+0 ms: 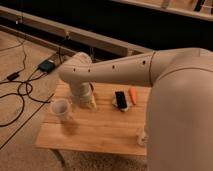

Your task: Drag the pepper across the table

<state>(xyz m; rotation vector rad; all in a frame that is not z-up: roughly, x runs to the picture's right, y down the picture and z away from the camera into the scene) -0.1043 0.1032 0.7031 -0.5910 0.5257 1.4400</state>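
Pepper (133, 95), small, orange and tapered, is shown lying toward the far edge of a pale plank table (100, 134), just beside a black phone (121, 99) on a white base, on the phone's right as pictured. A large cream robot arm (125, 72) is stretched across the scene from the right. Its gripper (82, 100) hangs well above the left part of the table, well apart from the pepper, with the jaws spread and nothing seen to be held. A pale translucent cup (60, 108) stands just beside the gripper, and a small white bottle (142, 136) is seen at the near edge. For the drag to go well, the gripper should be carried past the phone, lowered squarely onto the pepper, and drawn slowly toward bare wood, so that the phone is not knocked. No brand, label or writing can be read anywhere.
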